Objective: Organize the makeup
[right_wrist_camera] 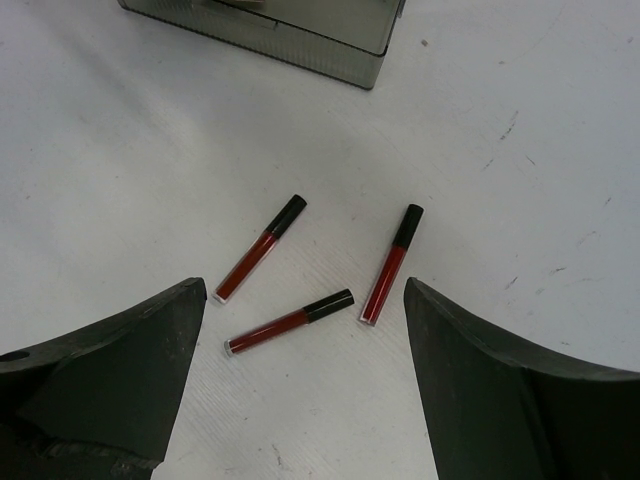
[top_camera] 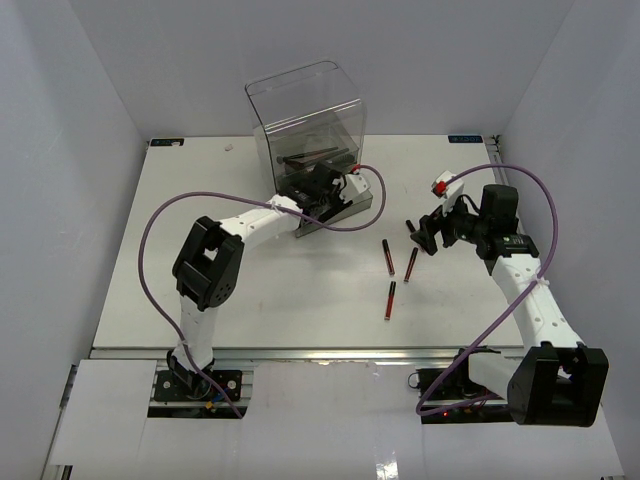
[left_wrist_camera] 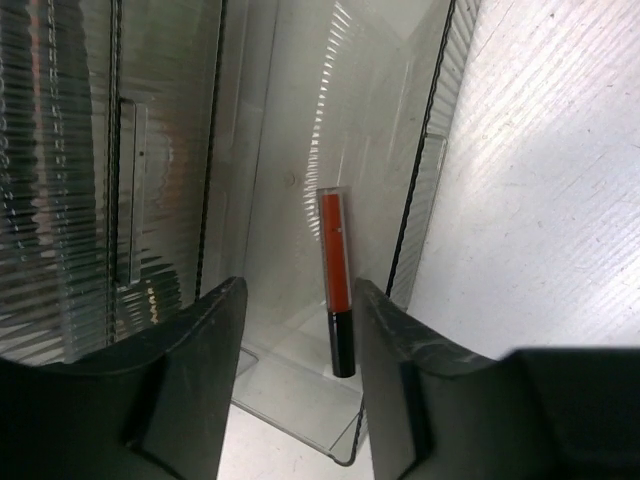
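Four slim red-and-black makeup tubes (top_camera: pixel 386 257) (top_camera: pixel 411 264) (top_camera: pixel 390 300) lie loose on the white table right of centre. In the right wrist view three of them lie as a left tube (right_wrist_camera: pixel 262 248), a middle tube (right_wrist_camera: pixel 290 322) and a right tube (right_wrist_camera: pixel 392 264). My right gripper (top_camera: pixel 420 232) (right_wrist_camera: pixel 305 290) hovers open just right of them, holding nothing. My left gripper (top_camera: pixel 335 185) (left_wrist_camera: pixel 300 320) is at the pulled-out clear drawer (left_wrist_camera: pixel 290 400) of the acrylic box (top_camera: pixel 305 110). Its jaws stand apart, and another red-and-black tube (left_wrist_camera: pixel 337 290) lies in the drawer just ahead of them, touching neither finger.
A dark brush-like item (top_camera: pixel 310 155) shows through the box wall. The drawer's front edge (right_wrist_camera: pixel 300 40) is at the top of the right wrist view. Purple cables loop over both arms. White walls close the table on three sides.
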Controlling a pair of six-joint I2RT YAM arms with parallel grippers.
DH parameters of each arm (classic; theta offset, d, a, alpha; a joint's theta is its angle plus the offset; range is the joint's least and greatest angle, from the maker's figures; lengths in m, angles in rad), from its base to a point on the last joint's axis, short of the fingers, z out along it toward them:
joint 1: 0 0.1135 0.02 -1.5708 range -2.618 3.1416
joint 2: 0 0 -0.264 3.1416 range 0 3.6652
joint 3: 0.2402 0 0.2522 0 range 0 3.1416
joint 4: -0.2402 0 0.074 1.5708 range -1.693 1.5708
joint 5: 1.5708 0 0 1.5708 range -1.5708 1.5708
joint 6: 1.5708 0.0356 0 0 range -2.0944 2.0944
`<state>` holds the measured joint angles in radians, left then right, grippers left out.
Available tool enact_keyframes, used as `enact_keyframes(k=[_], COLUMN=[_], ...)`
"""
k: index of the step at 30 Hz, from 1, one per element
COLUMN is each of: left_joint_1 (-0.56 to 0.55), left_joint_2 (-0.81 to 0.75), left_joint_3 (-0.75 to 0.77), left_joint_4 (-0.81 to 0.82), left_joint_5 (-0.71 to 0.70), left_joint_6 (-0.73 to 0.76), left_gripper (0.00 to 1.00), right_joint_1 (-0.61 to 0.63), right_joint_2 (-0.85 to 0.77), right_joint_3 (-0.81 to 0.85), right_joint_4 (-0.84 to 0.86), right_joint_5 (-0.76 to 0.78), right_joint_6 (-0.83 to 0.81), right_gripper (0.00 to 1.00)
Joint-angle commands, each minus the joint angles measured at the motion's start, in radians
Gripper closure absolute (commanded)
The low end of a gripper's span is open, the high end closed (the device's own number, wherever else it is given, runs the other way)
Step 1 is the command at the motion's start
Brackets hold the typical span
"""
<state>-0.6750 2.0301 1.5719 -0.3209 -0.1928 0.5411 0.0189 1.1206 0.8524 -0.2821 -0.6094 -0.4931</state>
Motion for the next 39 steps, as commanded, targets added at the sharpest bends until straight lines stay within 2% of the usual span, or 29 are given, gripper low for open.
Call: enact_keyframes(k=[1,4,9,12,14,15,19,22,25,27,32,39], left_joint_1=[0.005,0.005,0.006,0.005,0.005,0.005,0.009,0.011,0.011,0.012,0.014,0.012], left_joint_2=[-0.038,-0.062,-0.188,-0.348,-0.447,-0.51,-0.723,-0.842,-0.977,-1.041,-1.108,-1.113], left_joint_3=[0.025,0.017,-0.041,-0.165,-0.296,-0.338,-0.473,-0.569,-0.712,-0.755,-0.777,-0.777], left_joint_4=[0.054,0.054,0.067,0.095,0.134,0.136,0.077,0.088,0.139,0.152,0.155,0.154], left_joint_5=[0.009,0.016,0.073,0.125,0.16,0.18,0.266,0.288,0.265,0.235,0.231,0.264], left_joint_6=[0.001,-0.043,-0.194,-0.291,-0.375,-0.402,-0.53,-0.567,-0.57,-0.57,-0.572,-0.578], left_gripper=[0.39,0.36,0.32,0.2,0.04,0.02,0.02,0.02,0.02,0.02,0.02,0.02], right_joint_1=[-0.007,-0.007,-0.007,-0.007,-0.007,-0.004,0.04,0.071,0.094,0.099,0.105,0.115], right_joint_2=[0.02,0.042,0.096,0.154,0.184,0.201,0.291,0.365,0.457,0.514,0.623,0.719], right_joint_3=[-0.009,-0.004,0.011,0.037,0.05,0.058,0.109,0.147,0.198,0.243,0.333,0.393], right_joint_4=[0.027,0.02,0.013,-0.012,-0.024,-0.025,-0.034,-0.043,-0.062,-0.076,-0.116,-0.126], right_joint_5=[-0.011,0.006,0.082,0.152,0.21,0.239,0.336,0.392,0.422,0.425,0.438,0.456], right_joint_6=[-0.02,-0.02,0.014,0.032,0.036,0.033,0.015,0.001,-0.001,-0.001,0.002,0.013], right_gripper=[0.14,0.14,0.15,0.18,0.19,0.19,0.19,0.2,0.26,0.34,0.46,0.54])
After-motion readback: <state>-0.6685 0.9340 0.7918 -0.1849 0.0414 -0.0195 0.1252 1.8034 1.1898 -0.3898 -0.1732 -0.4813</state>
